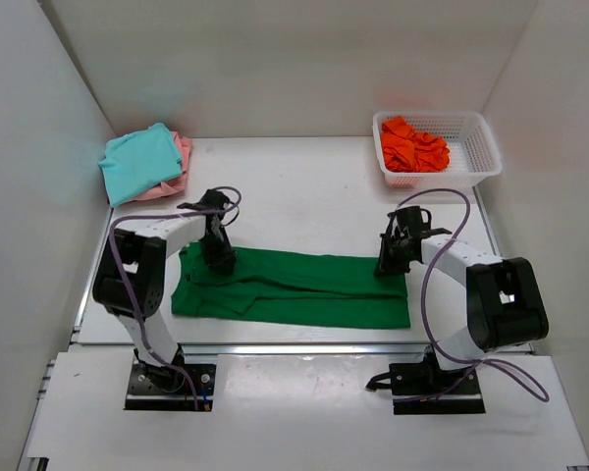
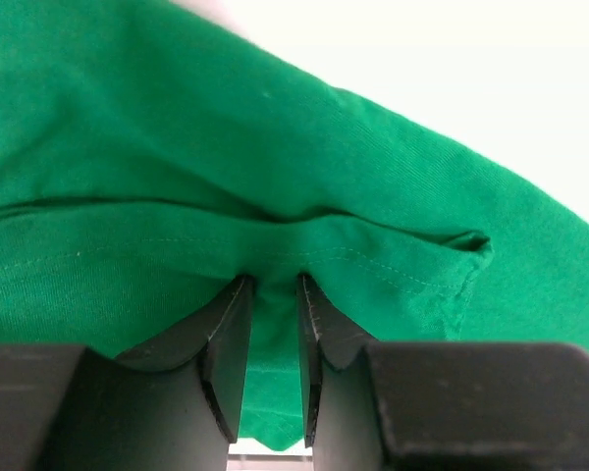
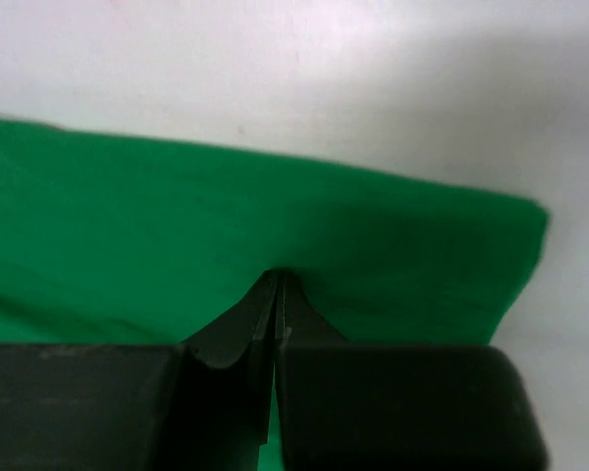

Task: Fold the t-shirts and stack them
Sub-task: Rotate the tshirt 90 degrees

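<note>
The left jaws are closing on one end and the right jaws pinch the other end of the dark green t-shirt (image 1: 304,289), a half-folded strip on the worktop (image 1: 304,186); the teal t-shirt (image 1: 139,162) and pink t-shirt (image 1: 182,157) sit stacked far left, and the orange t-shirt (image 1: 412,145) waits crumpled in the basket (image 1: 486,147).

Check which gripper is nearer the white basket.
Right. The right gripper pinches the green t-shirt at its right end, just in front of the basket; the left gripper is closing on its left end, much farther away.
</note>
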Motion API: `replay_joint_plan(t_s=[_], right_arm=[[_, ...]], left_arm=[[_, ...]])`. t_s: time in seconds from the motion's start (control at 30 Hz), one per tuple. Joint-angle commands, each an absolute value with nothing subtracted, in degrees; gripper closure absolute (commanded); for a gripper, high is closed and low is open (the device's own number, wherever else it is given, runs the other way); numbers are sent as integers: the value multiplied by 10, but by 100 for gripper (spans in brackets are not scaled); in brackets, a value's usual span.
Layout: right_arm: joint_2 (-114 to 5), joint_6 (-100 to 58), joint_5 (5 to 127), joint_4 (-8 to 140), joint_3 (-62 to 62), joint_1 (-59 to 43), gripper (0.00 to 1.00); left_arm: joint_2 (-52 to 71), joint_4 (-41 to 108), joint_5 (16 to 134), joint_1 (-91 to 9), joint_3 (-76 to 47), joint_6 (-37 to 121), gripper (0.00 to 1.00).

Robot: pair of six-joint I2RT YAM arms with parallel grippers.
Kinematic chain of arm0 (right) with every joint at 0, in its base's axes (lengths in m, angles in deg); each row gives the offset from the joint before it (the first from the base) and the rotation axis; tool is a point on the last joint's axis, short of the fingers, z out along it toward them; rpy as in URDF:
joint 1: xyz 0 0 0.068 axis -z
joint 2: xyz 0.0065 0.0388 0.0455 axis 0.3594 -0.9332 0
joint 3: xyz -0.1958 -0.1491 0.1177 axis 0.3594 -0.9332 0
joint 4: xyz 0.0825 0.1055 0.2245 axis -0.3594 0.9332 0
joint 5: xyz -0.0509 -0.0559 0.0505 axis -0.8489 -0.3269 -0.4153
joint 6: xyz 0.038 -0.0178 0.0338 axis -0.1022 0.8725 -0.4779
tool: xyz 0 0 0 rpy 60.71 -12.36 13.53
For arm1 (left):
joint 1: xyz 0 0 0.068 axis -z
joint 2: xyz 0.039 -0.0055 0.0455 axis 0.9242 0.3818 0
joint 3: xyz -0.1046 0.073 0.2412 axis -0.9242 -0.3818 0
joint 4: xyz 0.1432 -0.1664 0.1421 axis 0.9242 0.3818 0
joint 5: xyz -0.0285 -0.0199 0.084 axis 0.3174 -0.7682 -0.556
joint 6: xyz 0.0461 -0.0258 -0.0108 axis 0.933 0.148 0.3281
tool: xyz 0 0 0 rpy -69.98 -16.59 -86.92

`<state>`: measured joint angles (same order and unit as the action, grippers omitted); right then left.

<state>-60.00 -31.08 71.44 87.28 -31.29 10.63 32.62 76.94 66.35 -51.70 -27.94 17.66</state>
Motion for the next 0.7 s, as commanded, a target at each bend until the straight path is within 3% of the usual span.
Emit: replay_joint_plan(t_s=[0.0, 0.1, 0.23, 0.33, 0.4, 0.43, 0.6, 0.67], right_arm=[[-575, -357, 668, 906, -330, 87, 100], [-571, -400, 647, 931, -339, 75, 100], [-563, -451, 621, 962, -344, 36, 100], [-547, -510, 612, 967, -347, -19, 100], [-534, -566, 599, 964, -355, -77, 100], [-527, -579, 588, 950, -368, -90, 100], [-542, -663, 571, 866, -410, -201, 100], [-553, -667, 564, 831, -414, -242, 100]], left_arm=[[402, 742, 668, -520, -224, 163, 65], [492, 774, 677, -520, -108, 174, 67], [647, 854, 681, -502, 147, 210, 70], [788, 953, 692, -482, 417, 255, 71], [895, 1061, 715, -470, 707, 267, 76], [943, 1080, 725, -468, 753, 266, 81], [855, 937, 769, -471, 471, 301, 81], [885, 936, 773, -471, 505, 303, 81]])
